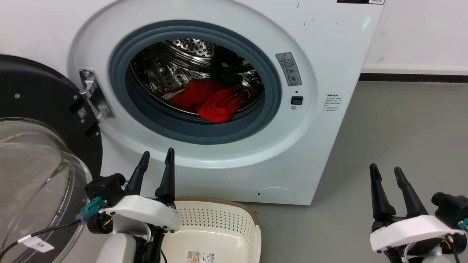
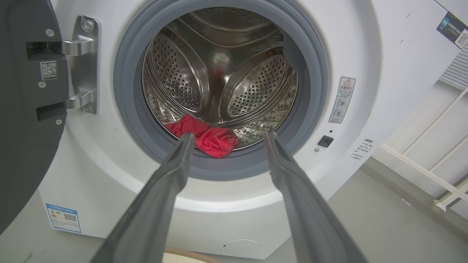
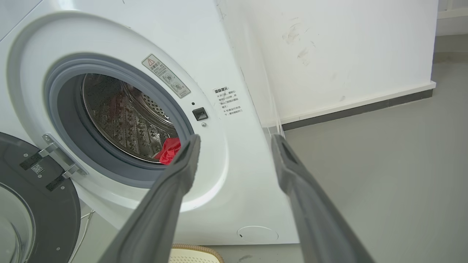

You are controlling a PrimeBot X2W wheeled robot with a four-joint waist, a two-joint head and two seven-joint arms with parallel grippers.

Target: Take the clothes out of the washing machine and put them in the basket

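Red clothes (image 1: 212, 99) lie bunched at the bottom front of the steel drum of the white washing machine (image 1: 321, 120), whose door (image 1: 40, 153) hangs open to the left. The left wrist view looks straight into the drum at the clothes (image 2: 204, 137); the right wrist view catches a red edge of the clothes (image 3: 169, 150). The cream basket (image 1: 219, 226) sits on the floor below the porthole. My left gripper (image 1: 158, 156) is open above the basket's left end, empty. My right gripper (image 1: 385, 171) is open and empty over the floor to the washer's right.
The open door's glass bowl (image 1: 33, 182) bulges out at the left, close to my left arm. Grey floor (image 1: 402, 138) stretches right of the washer to a white wall with a dark skirting (image 1: 413, 77). A white rail frame (image 2: 438, 171) stands at the right in the left wrist view.
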